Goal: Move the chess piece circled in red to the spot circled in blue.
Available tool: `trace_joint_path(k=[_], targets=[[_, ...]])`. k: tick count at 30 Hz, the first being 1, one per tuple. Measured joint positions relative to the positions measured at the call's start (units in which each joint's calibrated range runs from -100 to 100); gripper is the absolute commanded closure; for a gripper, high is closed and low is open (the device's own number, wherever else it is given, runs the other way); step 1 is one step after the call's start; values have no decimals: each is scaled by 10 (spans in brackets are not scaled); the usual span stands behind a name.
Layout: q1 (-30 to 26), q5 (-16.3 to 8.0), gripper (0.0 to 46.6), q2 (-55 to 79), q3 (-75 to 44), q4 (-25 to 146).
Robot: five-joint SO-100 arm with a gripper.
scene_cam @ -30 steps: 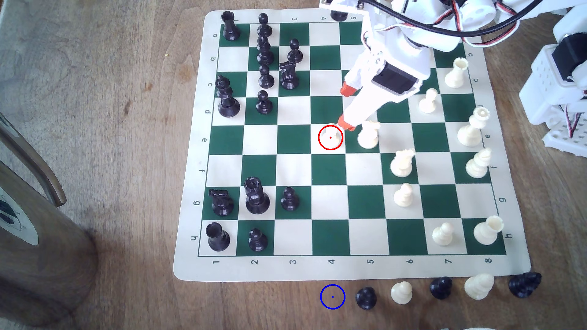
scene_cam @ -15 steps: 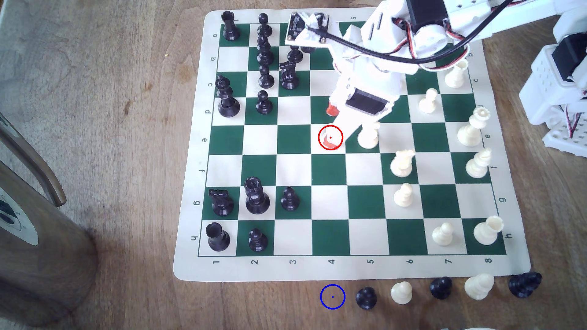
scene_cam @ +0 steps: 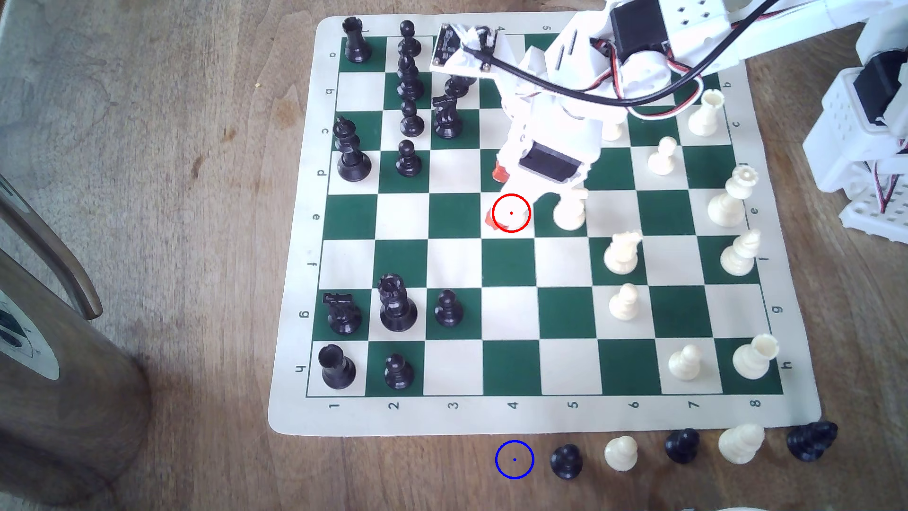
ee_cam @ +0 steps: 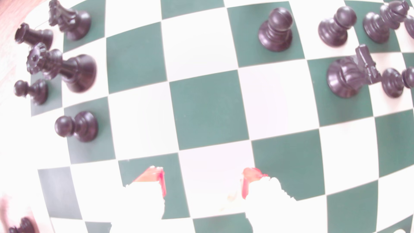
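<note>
Orange fingertips [ee_cam: 154,179] of the gripper [scene_cam: 495,195] sit apart around the chess piece [scene_cam: 513,212]. Squeeze gently, lift straight up, then carry to the spot [scene_cam: 514,459].

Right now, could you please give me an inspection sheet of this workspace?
Surface: wooden table, chess mat lying flat.
Job's things: white pawn in the red ring, largely masked by the hand; blue-ringed spot is bare wood.
Clutter: five spare pieces in a row to the exterior view's right of the spot; brown cylinder at that view's left.
Grippers: hand open, orange tips either side of the ring.
Cables: black cable draped over the arm.
Surroundings: arm base at the exterior view's right.
</note>
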Motion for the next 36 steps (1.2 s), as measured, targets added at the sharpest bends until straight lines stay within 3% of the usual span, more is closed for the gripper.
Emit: trace_joint_path(k=[6, 18, 19, 23, 24, 25, 36], targets=[[0, 0, 322, 16, 0, 0], [-5, 0, 331, 16, 0, 20], [-7, 0, 361, 16, 0, 20], [-14, 0, 402, 16, 0, 26], [-14, 0, 449, 16, 0, 28], [-14, 0, 458, 16, 0, 28], [-14, 0, 454, 16, 0, 28]])
